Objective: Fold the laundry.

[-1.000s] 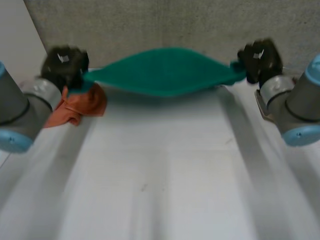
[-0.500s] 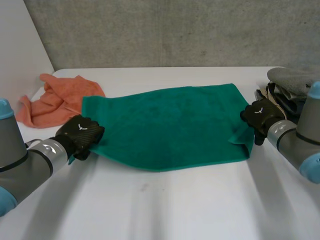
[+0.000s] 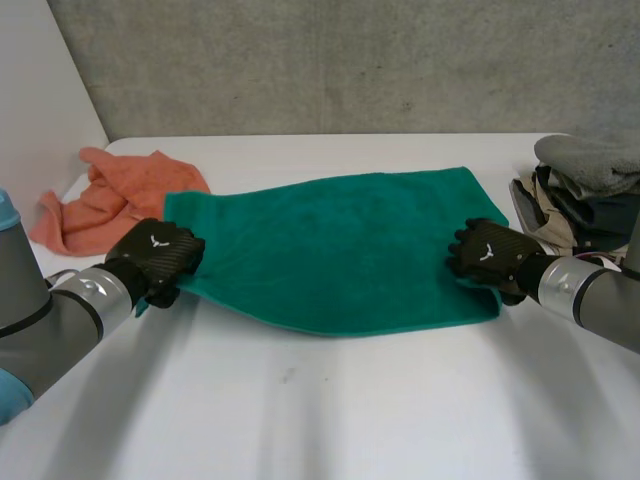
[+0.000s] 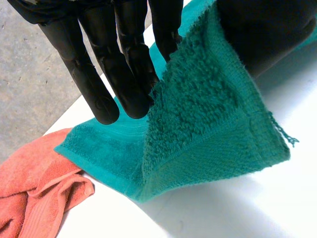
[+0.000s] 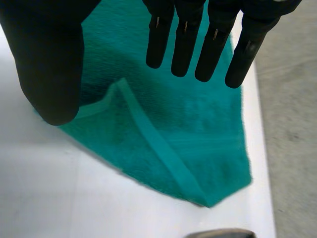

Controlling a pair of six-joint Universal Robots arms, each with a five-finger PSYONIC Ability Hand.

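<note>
Fingers (image 4: 106, 94) partly behind towel (image 4: 208, 129) corner

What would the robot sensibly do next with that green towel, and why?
Probably lower the right hand and pinch or flatten the green towel's near right corner. That corner lies turned over beneath its straight fingers, which hold nothing, while the left hand pinches the near left corner.
</note>
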